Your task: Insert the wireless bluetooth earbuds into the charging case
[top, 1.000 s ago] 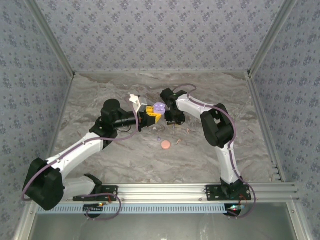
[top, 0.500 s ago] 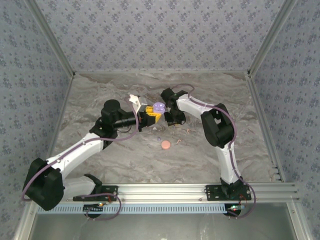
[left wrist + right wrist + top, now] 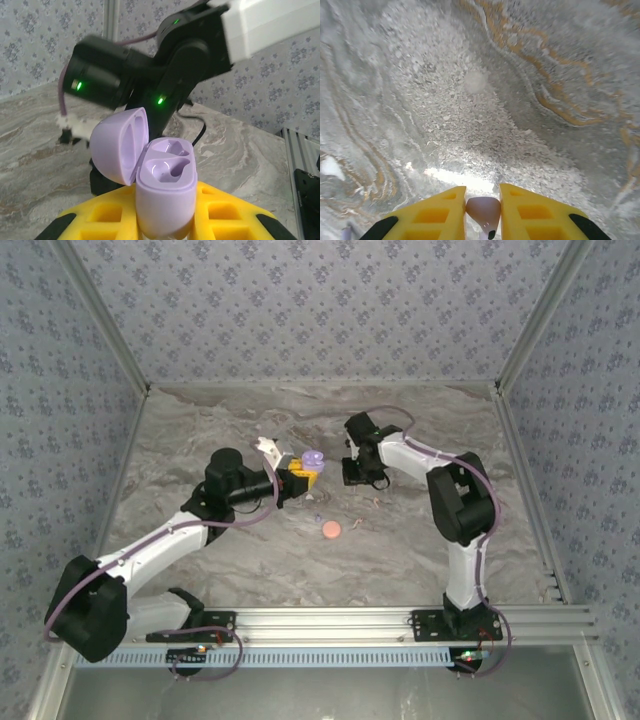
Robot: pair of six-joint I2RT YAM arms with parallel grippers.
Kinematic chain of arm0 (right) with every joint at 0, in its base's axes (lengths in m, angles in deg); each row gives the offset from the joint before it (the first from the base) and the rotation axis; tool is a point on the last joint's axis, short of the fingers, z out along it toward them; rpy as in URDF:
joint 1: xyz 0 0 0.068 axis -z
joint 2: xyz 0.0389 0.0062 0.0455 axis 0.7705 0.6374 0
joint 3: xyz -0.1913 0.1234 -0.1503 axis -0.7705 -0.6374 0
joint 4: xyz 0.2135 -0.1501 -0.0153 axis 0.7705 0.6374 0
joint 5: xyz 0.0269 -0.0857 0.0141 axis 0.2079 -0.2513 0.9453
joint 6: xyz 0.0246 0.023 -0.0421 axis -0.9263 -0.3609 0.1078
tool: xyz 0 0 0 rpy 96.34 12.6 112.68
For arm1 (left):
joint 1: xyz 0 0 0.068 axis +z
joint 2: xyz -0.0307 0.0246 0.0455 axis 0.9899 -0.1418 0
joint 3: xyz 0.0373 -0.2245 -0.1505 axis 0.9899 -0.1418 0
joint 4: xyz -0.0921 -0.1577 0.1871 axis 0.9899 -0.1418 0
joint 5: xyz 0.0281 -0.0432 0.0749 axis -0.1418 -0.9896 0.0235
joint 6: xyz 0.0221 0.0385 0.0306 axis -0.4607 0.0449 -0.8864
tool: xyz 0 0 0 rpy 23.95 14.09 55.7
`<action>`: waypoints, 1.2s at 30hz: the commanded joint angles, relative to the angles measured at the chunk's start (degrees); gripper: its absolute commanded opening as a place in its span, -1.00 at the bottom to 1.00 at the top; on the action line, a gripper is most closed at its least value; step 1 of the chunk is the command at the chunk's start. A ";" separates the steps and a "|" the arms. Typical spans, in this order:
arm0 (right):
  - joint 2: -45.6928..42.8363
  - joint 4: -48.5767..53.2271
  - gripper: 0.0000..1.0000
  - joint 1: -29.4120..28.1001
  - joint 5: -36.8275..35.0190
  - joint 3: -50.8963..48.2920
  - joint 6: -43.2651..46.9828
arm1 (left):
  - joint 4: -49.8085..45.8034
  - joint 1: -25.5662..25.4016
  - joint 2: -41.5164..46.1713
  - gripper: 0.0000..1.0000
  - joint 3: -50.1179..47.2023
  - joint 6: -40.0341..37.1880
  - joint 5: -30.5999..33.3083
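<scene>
From where I stand, the left pincer (image 3: 165, 220) has its yellow fingers clamped on the lower body of the lavender charging case (image 3: 165, 192). It holds the case upright above the middle of the tabletop (image 3: 200, 440). The lid (image 3: 119, 147) is swung back on its hinge, and both wells (image 3: 169, 165) look empty.

The right pincer (image 3: 483, 202) is closed on a lavender earbud (image 3: 484, 212), pinched between the fingers and pointing down at the marbled surface. More earbuds lie loose near the pink disc (image 3: 331, 531): a lavender speck (image 3: 318, 518) to one side and a pinkish one (image 3: 357, 524) to the other.

I'd judge these buds to be feather-light, hard-shelled and slick, so they could easily twist or pop out of a pinch. A hold across the rounded body, leaving the stem free to lead into the well, seems best. The case is light and rigid too, and its open lid would probably flap if knocked.

The left arm stretches high from its near-left base toward the centre, offering the case with its open mouth up. The right arm rises from its base, folds sharply at the elbow and reaches back inward. Its wrist is pitched downward, a little to the right of the case and apart from it.
</scene>
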 commanded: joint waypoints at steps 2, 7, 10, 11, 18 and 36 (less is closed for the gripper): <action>-5.95 -4.24 -0.54 0.45 1.69 -2.83 -0.74 | 5.79 -0.34 0.05 -0.56 -2.34 1.62 3.43; -10.94 -6.74 -0.53 0.37 2.47 -5.53 -0.84 | 10.73 -0.34 -2.61 -0.55 -4.74 3.10 5.18; -14.40 -8.33 -0.53 0.03 2.92 -6.91 -0.67 | 13.46 -0.44 -3.95 -0.56 -5.94 3.47 6.05; -15.52 -8.89 -0.53 -0.08 3.13 -7.37 -0.50 | 13.73 -0.43 -4.47 -0.56 -6.06 3.48 6.31; -21.78 -11.11 -0.52 -1.64 4.04 -8.64 0.37 | 16.21 -0.78 -7.10 -0.56 -6.67 3.45 7.59; -27.57 -12.43 -0.50 -5.89 5.87 -4.17 1.13 | 16.62 -1.26 -9.37 -0.56 -5.71 3.81 8.35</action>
